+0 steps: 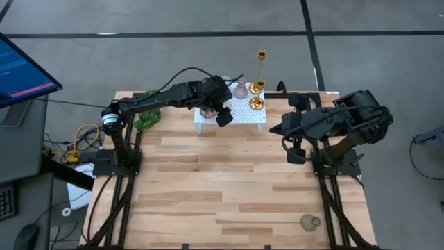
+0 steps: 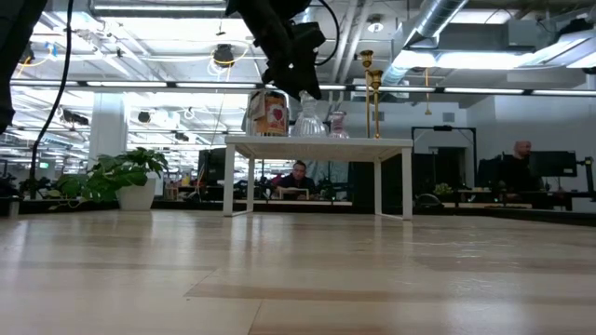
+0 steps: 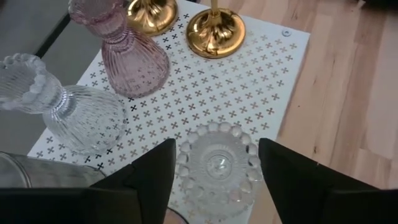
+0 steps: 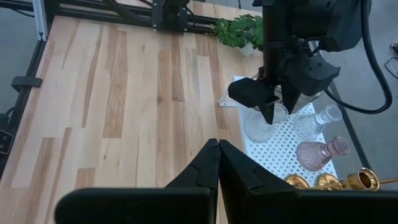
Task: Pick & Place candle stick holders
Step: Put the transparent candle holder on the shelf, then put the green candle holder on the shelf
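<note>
We found the left claw (image 3: 214, 165) open around a clear glass holder (image 3: 216, 163) on the small white bench (image 3: 273, 74); right claw (image 4: 217, 163) shut. The brass candle stick holders (image 3: 214, 31) beside it looked rigid, slippery, top-heavy; best gripped by the stem.

Evenly bright under ceiling lights (image 2: 223, 54); soft, faint shadows on the wooden table (image 1: 229, 187); glare on brass holders (image 3: 214, 31); nearest tabletop blurred in low view.

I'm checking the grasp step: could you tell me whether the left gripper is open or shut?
Open: the left gripper has its fingers spread either side of the clear glass holder.
</note>
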{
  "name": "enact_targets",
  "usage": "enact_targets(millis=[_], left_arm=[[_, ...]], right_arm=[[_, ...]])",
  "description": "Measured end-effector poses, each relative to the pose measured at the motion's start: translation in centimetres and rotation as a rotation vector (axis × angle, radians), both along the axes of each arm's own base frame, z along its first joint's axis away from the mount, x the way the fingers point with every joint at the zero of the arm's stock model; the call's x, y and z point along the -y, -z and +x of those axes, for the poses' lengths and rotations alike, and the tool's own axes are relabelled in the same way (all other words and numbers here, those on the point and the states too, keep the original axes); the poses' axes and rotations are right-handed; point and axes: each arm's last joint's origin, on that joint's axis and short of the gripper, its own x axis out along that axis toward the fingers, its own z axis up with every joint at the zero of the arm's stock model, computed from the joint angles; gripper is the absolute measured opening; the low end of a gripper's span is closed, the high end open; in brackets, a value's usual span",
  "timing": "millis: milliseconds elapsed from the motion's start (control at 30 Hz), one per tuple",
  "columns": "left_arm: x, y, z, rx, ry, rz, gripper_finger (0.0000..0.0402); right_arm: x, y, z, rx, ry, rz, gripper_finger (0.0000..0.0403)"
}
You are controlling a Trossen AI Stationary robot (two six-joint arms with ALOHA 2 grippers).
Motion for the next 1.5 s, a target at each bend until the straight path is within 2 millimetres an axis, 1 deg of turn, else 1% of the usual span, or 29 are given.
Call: enact_targets(millis=[367, 567, 833, 900, 933, 1000, 1067, 1133, 1267, 1367, 1433, 1500], left_arm=[[-1.1, 0.0, -0.4, -0.009, -0.035, 0.033, 0.0230], [-1.2, -0.2, -0.2, -0.005, -0.010, 0.073, 0.0226], [-1.2, -0.8, -0.1, 0.043, -0.013, 0.101, 0.0226], [-0.8, -1.5, -0.5, 0.069, -0.008, 0.111, 0.0226], [-0.5, -2.1, -0.9, 0.085, -0.005, 0.117, 0.0226], [0.3, -4.0, -1.9, 0.151, 0.001, 0.139, 0.0226], [1.3, -5.7, -3.5, 0.206, 0.006, 0.161, 0.0226], [2.4, -7.3, -5.2, 0.258, 0.016, 0.178, 0.0226], [5.2, -10.7, -9.8, 0.385, 0.019, 0.222, 0.0226], [7.1, -12.7, -13.4, 0.485, 0.048, 0.234, 0.0226], [8.2, -13.6, -15.4, 0.544, 0.067, 0.227, 0.0226], [9.0, -14.3, -17.2, 0.596, 0.094, 0.216, 0.0226]], right_arm=[[0.0, 0.0, 0.0, -0.002, -0.005, -0.006, 0.0000], [0.0, 0.0, 0.0, -0.002, -0.005, -0.006, 0.0000], [0.0, 0.0, 0.0, 0.004, 0.011, 0.010, 0.0000], [0.0, 0.0, 0.0, 0.009, 0.025, 0.025, 0.0000], [0.0, 0.0, 0.0, 0.010, 0.031, 0.031, 0.0001], [0.1, 0.0, 0.0, 0.013, 0.043, 0.040, 0.0007], [0.0, 0.1, 0.1, 0.013, 0.053, 0.062, 0.0023], [-0.2, 0.2, 0.3, -0.002, 0.036, 0.116, 0.0048], [-1.0, 0.7, 0.8, -0.045, 0.017, 0.280, 0.0112], [-2.2, 2.3, 1.5, -0.135, 0.014, 0.360, 0.0164], [-3.1, 3.9, 2.0, -0.229, 0.014, 0.417, 0.0192], [-4.1, 5.7, 2.4, -0.342, 0.019, 0.481, 0.0212]])
